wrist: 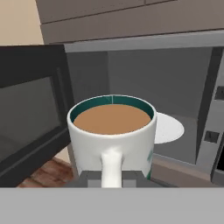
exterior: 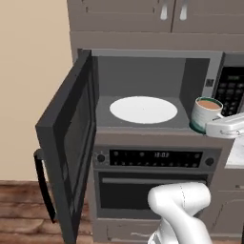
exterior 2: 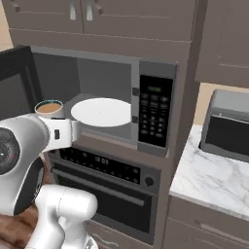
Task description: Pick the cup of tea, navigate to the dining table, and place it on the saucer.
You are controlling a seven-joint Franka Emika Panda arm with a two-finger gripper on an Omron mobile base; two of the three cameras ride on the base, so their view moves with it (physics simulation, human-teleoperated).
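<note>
The cup of tea (wrist: 112, 131), a white mug with a teal rim and brown liquid, hangs upright in front of the open microwave, with its handle turned toward the hand camera. My gripper (wrist: 112, 178) is shut on it at the handle side. In the left base view the cup of tea (exterior: 205, 112) sits at the right front of the microwave opening, with the gripper (exterior: 213, 126) just below and to the right of it. In the right base view the cup (exterior 2: 49, 108) rides above the gripper (exterior 2: 59, 130). The dining table and the saucer are out of view.
The microwave door (exterior: 66, 143) stands wide open to the left. A white turntable (exterior: 143, 109) lies inside. An oven (exterior: 152, 183) sits below, cabinets above. To the right is a marble counter (exterior 2: 209, 180) with a dark appliance (exterior 2: 227, 127). Wood floor (exterior: 19, 209) lies at the lower left.
</note>
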